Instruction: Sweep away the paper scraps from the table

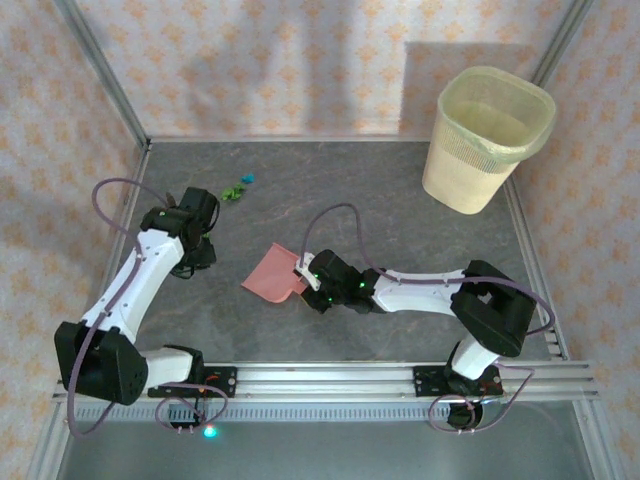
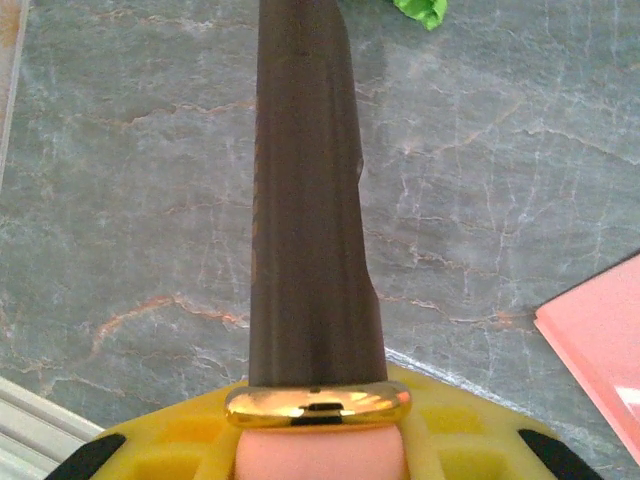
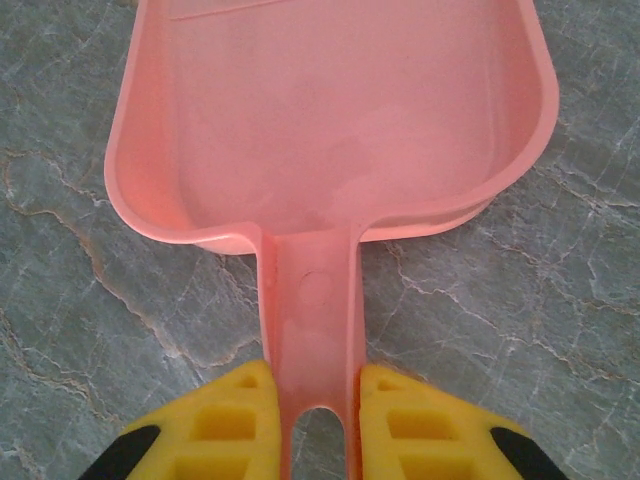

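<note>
Two tools are clamped: left claw (image 2: 320,455) grasps a brush (image 2: 310,200), right claw (image 3: 318,425) the pink dustpan (image 3: 330,120); paper scraps (image 1: 238,187) lie far-left on the bench (image 1: 400,190).

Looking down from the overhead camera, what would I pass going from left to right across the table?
In order: left gripper holding a brush → paper scraps → pink dustpan → right gripper on its handle → wastebasket.
</note>
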### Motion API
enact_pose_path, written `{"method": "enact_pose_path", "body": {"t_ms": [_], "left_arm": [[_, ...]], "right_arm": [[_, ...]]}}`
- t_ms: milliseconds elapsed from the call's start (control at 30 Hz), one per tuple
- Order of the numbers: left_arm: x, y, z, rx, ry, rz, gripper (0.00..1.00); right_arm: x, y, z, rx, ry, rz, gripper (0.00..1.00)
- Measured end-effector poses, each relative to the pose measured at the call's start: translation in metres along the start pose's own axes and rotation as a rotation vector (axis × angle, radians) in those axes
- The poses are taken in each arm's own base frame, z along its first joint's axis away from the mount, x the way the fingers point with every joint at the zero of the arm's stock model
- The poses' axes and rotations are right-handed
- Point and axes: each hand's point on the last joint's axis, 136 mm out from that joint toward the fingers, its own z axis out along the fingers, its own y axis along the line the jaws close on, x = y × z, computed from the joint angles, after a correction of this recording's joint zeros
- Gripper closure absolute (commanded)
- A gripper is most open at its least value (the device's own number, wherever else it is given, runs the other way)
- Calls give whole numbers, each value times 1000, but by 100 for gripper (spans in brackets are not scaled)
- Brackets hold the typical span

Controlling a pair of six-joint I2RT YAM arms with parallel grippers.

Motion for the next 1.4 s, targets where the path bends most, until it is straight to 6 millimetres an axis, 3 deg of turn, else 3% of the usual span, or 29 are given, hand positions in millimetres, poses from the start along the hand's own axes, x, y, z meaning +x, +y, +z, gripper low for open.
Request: {"method": "enact_pose_path", "body": {"t_ms": [567,900,1100,1400], "left_arm": [[30,-68,-6,81,14,293,100],[53,-111,-24,120,-15,485,100],[44,-116,-40,123,-56,490,100],[14,-126,-59,83,-141,436,100]], "right_arm": [[-1,-6,0,28,-2,11,100],[-2,-29,1,74,3,74,100],[-2,-42,1,95,3,107,100],[-1,-43,0,99,5,117,100]]}}
